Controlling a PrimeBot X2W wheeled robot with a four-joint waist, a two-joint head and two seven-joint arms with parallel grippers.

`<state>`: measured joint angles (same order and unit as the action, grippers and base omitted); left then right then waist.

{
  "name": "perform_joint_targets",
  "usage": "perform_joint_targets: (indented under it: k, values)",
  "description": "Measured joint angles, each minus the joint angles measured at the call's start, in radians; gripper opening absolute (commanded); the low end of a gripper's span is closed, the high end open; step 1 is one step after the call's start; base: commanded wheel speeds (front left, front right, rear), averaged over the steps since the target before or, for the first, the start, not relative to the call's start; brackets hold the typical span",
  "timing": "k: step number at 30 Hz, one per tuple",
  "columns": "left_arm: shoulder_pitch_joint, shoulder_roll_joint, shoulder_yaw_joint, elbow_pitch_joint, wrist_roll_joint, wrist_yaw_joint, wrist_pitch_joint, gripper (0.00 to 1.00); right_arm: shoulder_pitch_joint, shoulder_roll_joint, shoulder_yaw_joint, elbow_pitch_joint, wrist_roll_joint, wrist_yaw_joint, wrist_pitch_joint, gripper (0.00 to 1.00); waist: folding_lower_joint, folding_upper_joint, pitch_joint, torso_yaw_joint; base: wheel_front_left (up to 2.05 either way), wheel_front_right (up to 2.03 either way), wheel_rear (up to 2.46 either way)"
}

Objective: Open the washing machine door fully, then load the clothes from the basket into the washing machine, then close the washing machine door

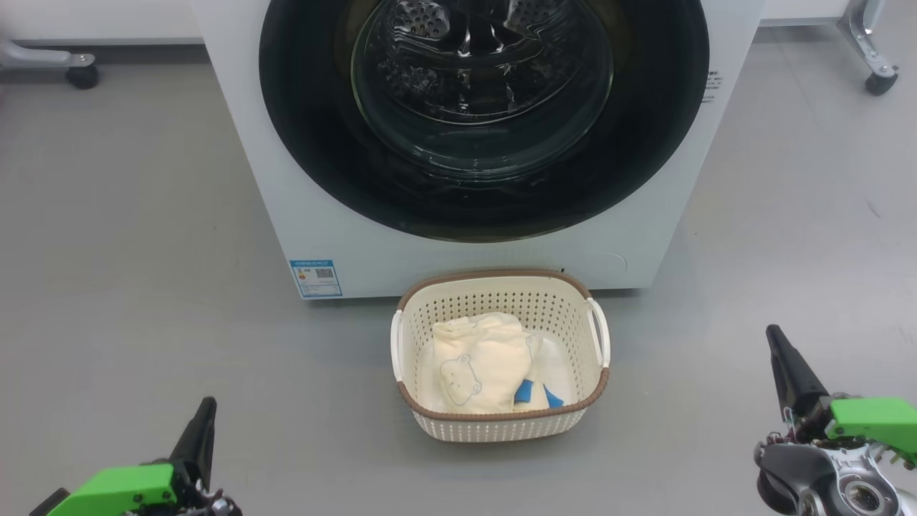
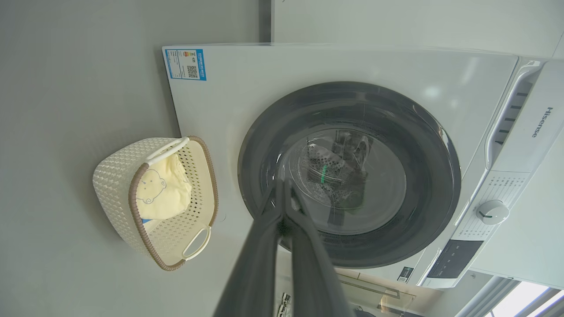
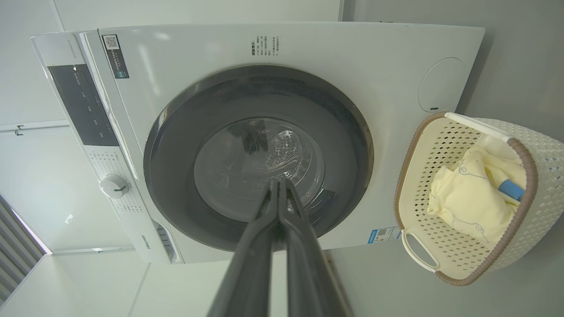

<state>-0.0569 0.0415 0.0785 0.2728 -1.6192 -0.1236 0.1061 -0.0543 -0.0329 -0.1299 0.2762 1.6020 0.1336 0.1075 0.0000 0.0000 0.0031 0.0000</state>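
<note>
The washer stands at the far side of the grey floor, its door closed flat against the white front, with the steel drum visible through the glass bowl. A blue sticker sits at the front's lower left corner. The basket stands upright on the floor just in front of the washer, below the door's middle. The clothes lie bunched inside it, a bear face turned up and blue cuffs toward the near right. The left gripper hangs at the near left and the right gripper at the near right, both well apart from the basket. Each has its jaws clenched, fingers pressed together with nothing between them. Both wrist views look along the closed fingers at the door glass.
</note>
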Motion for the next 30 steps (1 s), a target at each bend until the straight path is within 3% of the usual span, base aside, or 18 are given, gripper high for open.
perform_joint_targets:
  k: [30]
  values:
    - [0.000, 0.000, 0.000, 0.000, 0.000, 0.000, 0.000, 0.00, 0.000, 0.000, 0.000, 0.000, 0.000, 0.000, 0.000, 0.00, 0.0000, 0.0000, 0.000, 0.000, 0.00, 0.00, 0.00]
